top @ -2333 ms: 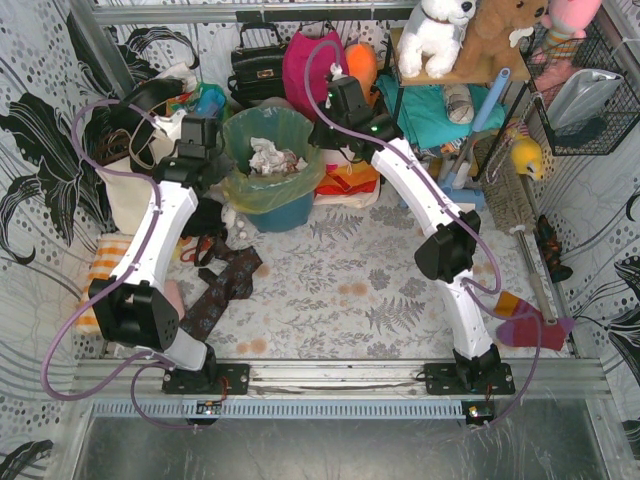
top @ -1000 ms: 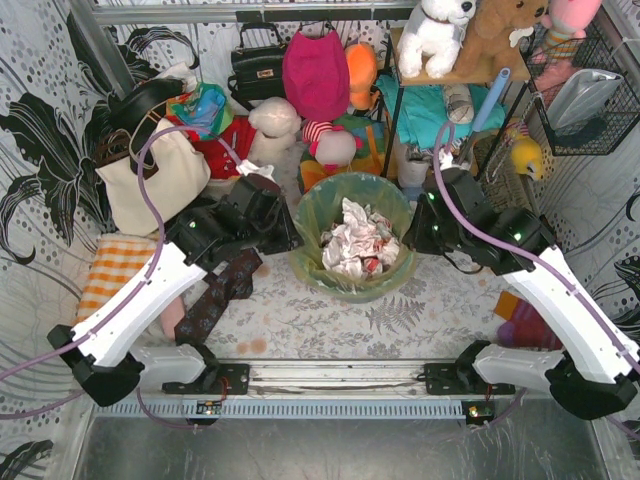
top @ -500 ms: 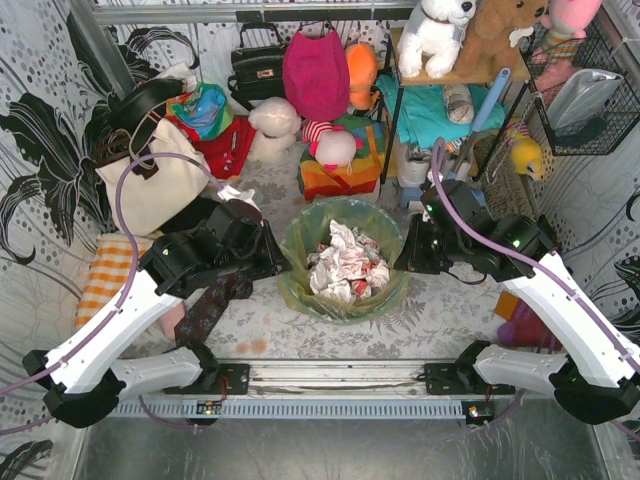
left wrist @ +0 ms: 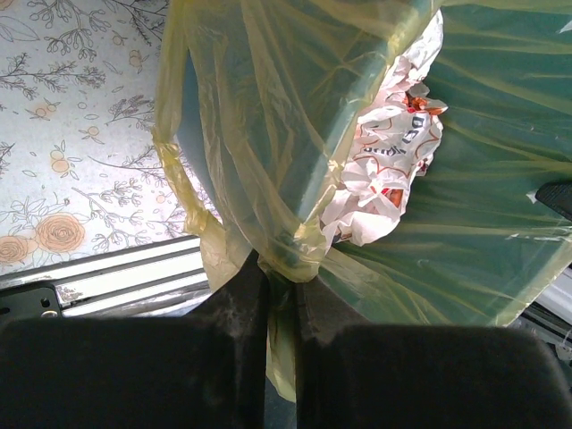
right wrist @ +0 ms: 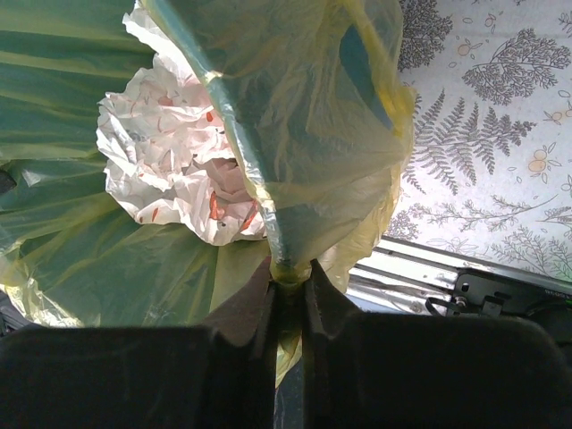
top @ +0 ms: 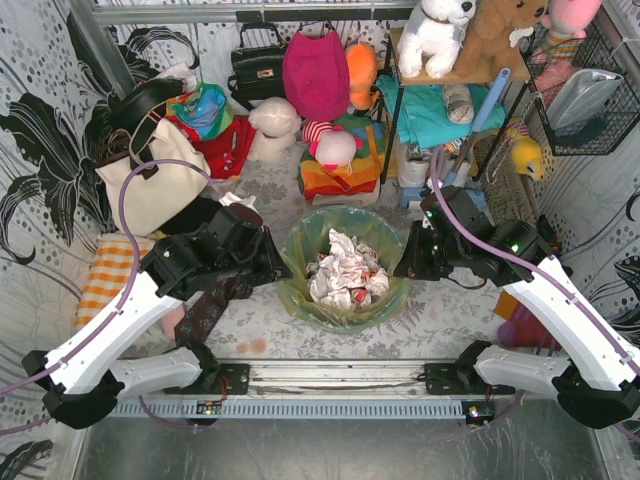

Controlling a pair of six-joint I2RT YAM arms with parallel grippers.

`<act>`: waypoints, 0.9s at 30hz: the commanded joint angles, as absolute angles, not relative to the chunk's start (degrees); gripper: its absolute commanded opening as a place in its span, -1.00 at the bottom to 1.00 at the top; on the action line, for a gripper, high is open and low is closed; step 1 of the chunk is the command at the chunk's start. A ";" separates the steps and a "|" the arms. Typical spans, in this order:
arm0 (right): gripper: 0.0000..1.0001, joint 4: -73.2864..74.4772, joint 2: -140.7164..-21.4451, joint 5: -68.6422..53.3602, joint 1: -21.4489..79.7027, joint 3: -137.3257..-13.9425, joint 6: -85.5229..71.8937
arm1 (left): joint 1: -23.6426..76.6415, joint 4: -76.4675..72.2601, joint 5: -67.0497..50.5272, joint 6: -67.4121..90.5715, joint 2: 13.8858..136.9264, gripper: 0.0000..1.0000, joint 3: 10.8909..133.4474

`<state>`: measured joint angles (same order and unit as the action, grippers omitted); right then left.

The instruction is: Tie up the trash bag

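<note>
The trash bag (top: 385,235) is thin yellow-green plastic lining a teal bin, with crumpled white paper (top: 343,270) inside. It stands at the middle of the floral cloth. My left gripper (top: 277,272) is shut on the bag's left rim; in the left wrist view (left wrist: 279,277) the film is bunched between the jaws. My right gripper (top: 404,268) is shut on the bag's right rim; in the right wrist view (right wrist: 288,279) a gathered fold of the bag (right wrist: 304,116) is pinched. The bag mouth is open.
A cream tote bag (top: 150,180), black handbag (top: 256,62), pink bag (top: 315,70) and soft toys stand behind. A dark patterned cloth (top: 210,305) lies at the left. A shelf with plush toys (top: 440,30) and a wire basket (top: 590,100) are at the right. The metal rail (top: 330,375) runs along the near edge.
Both grippers have carried the bag and bin from the back towards the near middle of the cloth. In the last half second they barely moved.
</note>
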<state>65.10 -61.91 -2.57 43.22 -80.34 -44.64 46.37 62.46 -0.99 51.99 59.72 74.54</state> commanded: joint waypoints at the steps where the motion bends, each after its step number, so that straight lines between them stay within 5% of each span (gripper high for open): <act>1: -0.82 63.38 -62.19 -2.41 43.86 -78.89 -44.70 | 46.67 61.49 -1.29 52.69 59.81 -0.73 76.54; 10: -0.24 64.03 -64.44 2.92 43.81 -84.58 -43.25 | 46.67 62.75 3.77 51.06 61.39 -0.03 81.80; 19: 0.11 64.97 -63.51 9.63 43.86 -90.43 -41.79 | 46.58 64.68 9.37 49.83 62.89 0.24 88.59; 27: 0.14 61.49 -62.31 10.95 43.82 -92.98 -41.13 | 46.23 73.37 20.13 54.56 59.11 0.29 92.63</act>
